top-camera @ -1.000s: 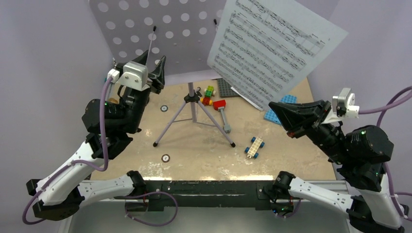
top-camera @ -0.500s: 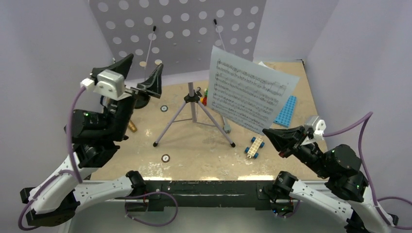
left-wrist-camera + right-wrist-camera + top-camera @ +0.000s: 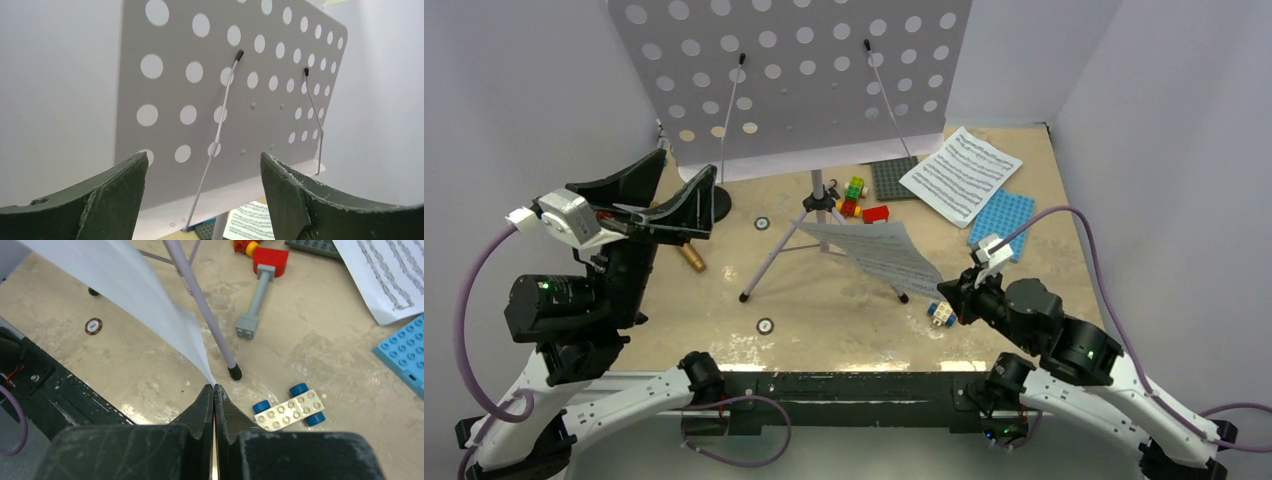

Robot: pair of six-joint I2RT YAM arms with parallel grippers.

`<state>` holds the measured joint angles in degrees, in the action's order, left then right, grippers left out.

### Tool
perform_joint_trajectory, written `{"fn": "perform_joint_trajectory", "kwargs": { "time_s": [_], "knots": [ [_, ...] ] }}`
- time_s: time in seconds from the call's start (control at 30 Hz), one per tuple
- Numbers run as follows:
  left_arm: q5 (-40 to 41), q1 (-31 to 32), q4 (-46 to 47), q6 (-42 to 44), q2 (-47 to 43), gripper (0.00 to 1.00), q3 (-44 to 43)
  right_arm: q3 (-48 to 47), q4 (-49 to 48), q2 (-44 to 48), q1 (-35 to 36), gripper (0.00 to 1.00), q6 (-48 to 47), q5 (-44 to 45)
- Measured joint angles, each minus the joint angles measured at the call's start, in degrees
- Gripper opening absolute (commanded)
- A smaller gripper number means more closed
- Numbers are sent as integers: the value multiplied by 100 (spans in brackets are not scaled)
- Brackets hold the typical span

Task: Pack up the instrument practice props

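Observation:
The lilac perforated music stand [image 3: 804, 70] stands at the back on tripod legs [image 3: 824, 235]; it fills the left wrist view [image 3: 225, 95]. My right gripper [image 3: 946, 290] is shut on the corner of a sheet-music page [image 3: 874, 252], held low over the table beside a stand leg; the page also shows in the right wrist view [image 3: 135, 295]. A second page [image 3: 961, 172] lies flat at the back right. The gold-brown microphone [image 3: 691, 256] lies by the black mic stand base [image 3: 718, 203]. My left gripper [image 3: 656, 195] is open and empty, raised at the left, facing the stand.
A red-headed grey toy hammer [image 3: 879, 220], coloured bricks [image 3: 854, 190], a dark baseplate [image 3: 894, 178], a blue baseplate [image 3: 1002, 220] and a small wheeled brick car [image 3: 942, 314] lie around the stand's legs. Lilac walls close in the left, back and right.
My right gripper has swung down and left with the page, from high by the stand to low over the table. My left gripper has pulled back left and opened wider.

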<state>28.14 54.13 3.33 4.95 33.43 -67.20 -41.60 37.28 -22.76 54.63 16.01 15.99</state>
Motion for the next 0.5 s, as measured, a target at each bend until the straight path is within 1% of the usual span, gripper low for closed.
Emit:
{"fn": "perform_joint_trajectory", "kwargs": {
  "time_s": [0.2, 0.3, 0.37, 0.43, 0.5],
  "knots": [
    [46, 0, -267, -564, -160, 85, 289, -20, 90, -157, -11, 0, 651, 597],
    [57, 0, -337, -802, -184, 85, 319, -219, 101, -350, -271, 0, 741, 754],
    [57, 0, -358, -938, -201, 85, 341, -426, 20, -627, -837, 0, 732, 636],
    [55, 0, -380, -1075, -208, 84, 363, -568, -105, -901, -1613, 0, 721, 319],
    [50, 0, -450, -1198, -216, 84, 391, -682, -275, -1220, -2542, 0, 723, -127]
  ]
}}
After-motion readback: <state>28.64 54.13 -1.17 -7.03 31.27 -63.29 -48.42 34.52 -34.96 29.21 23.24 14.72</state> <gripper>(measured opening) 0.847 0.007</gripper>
